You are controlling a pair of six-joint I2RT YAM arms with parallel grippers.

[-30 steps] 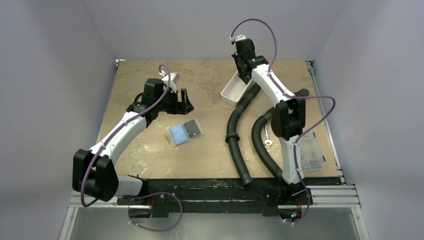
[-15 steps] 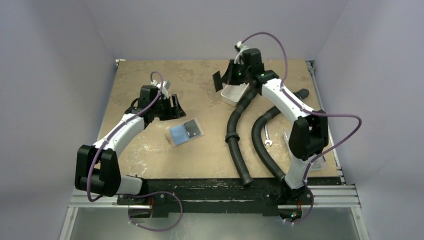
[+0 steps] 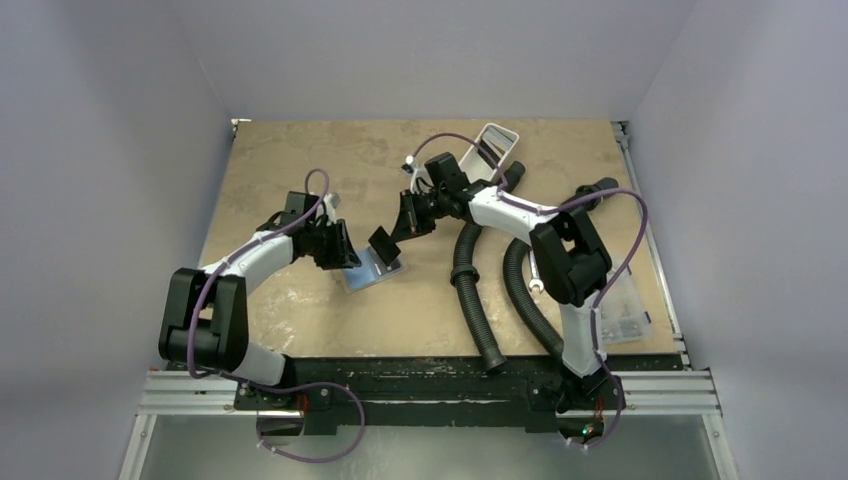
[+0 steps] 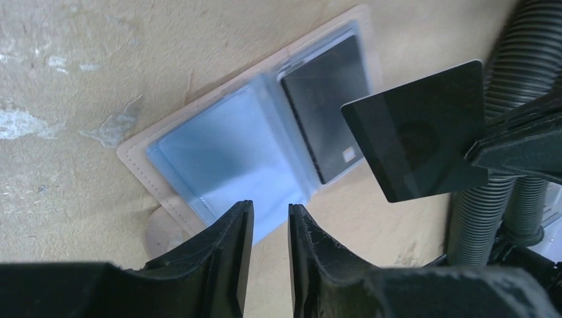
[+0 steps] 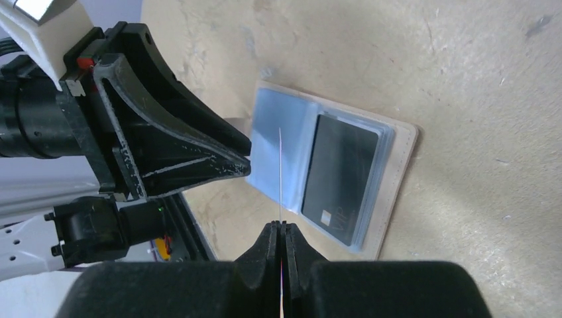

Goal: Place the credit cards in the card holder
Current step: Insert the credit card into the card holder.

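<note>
The right gripper (image 5: 280,228) has swung from the white tray (image 3: 497,147) to hover over the open card holder (image 4: 137,154) on the bench (image 4: 79,66), jaws clamping a black card (image 4: 417,129); the left gripper (image 4: 265,218), jaws narrow and empty, has dropped to the holder's edge, so insertion looks next

Soft, even light; wrist views slightly blurred.
</note>
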